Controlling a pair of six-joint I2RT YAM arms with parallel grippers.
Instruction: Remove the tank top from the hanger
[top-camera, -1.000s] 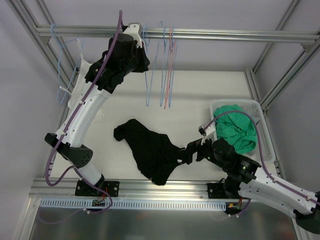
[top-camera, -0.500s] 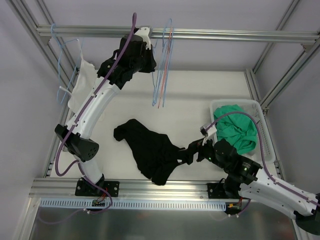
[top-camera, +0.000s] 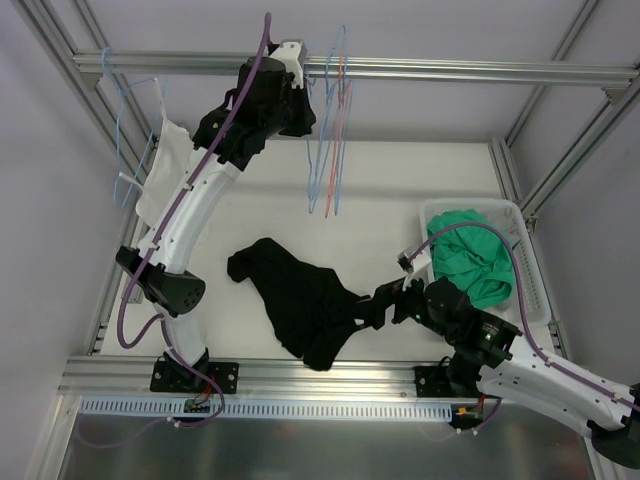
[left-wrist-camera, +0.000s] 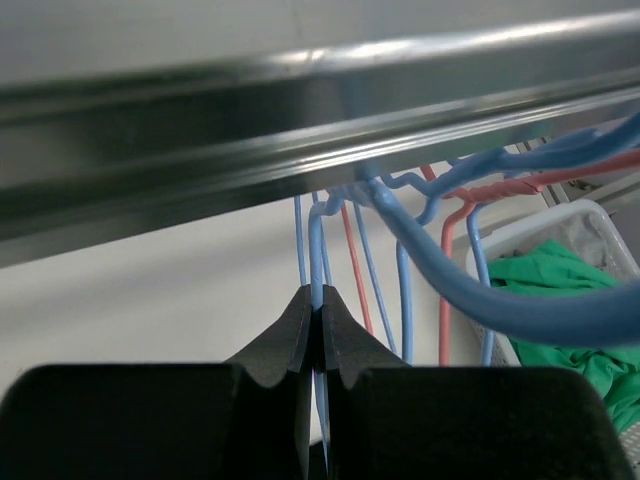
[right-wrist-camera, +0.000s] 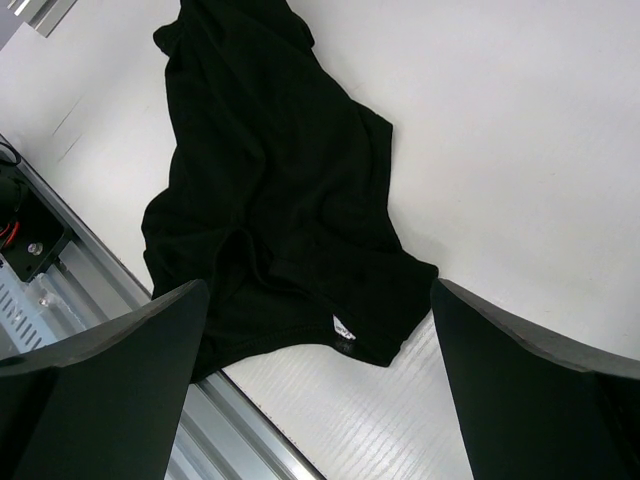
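A black tank top (top-camera: 300, 300) lies crumpled on the white table, off any hanger; in the right wrist view its hem and white label (right-wrist-camera: 343, 325) show. My right gripper (top-camera: 385, 302) hovers open over its right edge, the jaws (right-wrist-camera: 318, 300) wide apart with nothing between them. High at the back rail, my left gripper (top-camera: 303, 85) is shut on the wire of a bare blue hanger (left-wrist-camera: 316, 240), pinched between its fingertips (left-wrist-camera: 318, 310). That hanger hangs among other blue and red hangers (top-camera: 330, 150).
The metal rail (top-camera: 450, 70) crosses the back. A white garment (top-camera: 165, 165) hangs on a blue hanger at the far left. A white basket (top-camera: 520, 215) at the right holds a green cloth (top-camera: 470, 255). Frame posts border both sides.
My left arm has moved right along the rail with the blue hanger, and the bunch of hangers has swung right. The right arm and the tank top have not moved.
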